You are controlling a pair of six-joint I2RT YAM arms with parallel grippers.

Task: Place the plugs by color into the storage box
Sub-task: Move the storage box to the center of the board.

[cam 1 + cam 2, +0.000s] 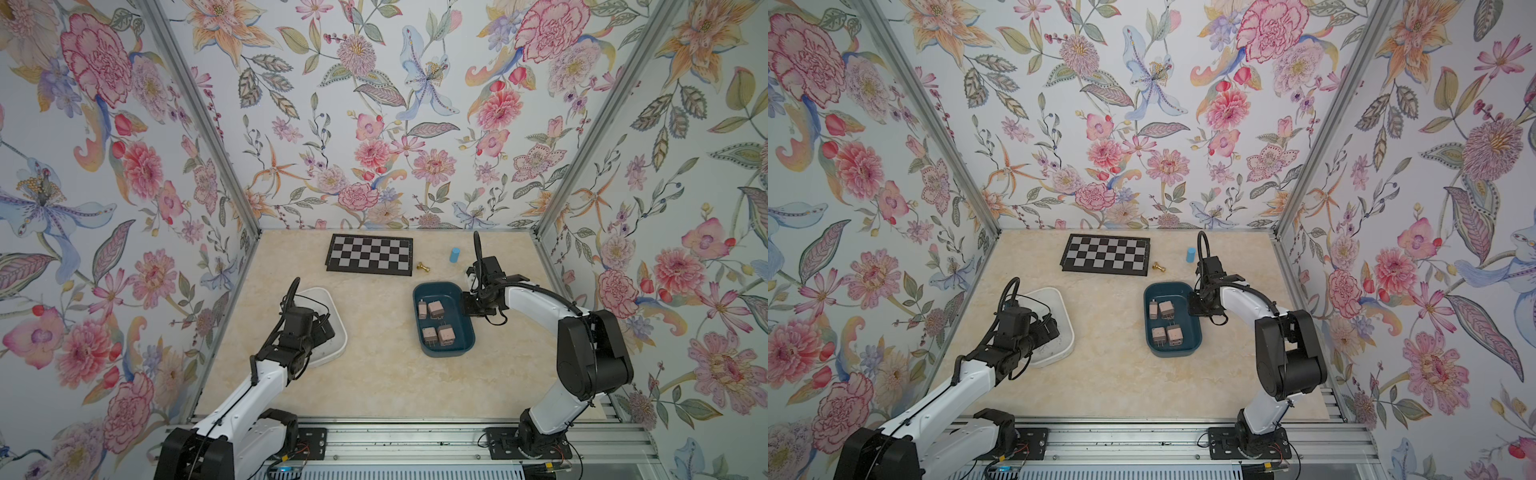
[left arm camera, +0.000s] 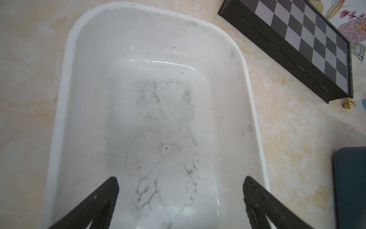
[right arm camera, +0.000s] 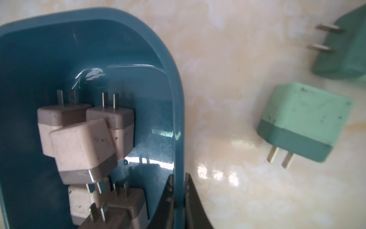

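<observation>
the pink plugs (image 1: 435, 309) lie in a loose cluster inside the dark blue tub (image 1: 459, 332), right of the table's middle in both top views. from the right wrist, one of them is seen tilted on top of the others. two mint green plugs (image 3: 305, 121) lie on their sides on the table (image 3: 227, 79) just outside that tub, apart from each other; they show only in the right wrist view. the right gripper (image 3: 179, 178) is pinched onto the tub's wall at the rim, one finger (image 3: 167, 200) inside and the other outside. the left gripper (image 2: 181, 179) hangs over the white tub (image 2: 65, 79), fingers spread wide, holding nothing. a checkerboard (image 1: 370, 254), a light blue cylinder (image 1: 454, 254) and a small brass piece (image 1: 421, 266) sit at the table's far side.
</observation>
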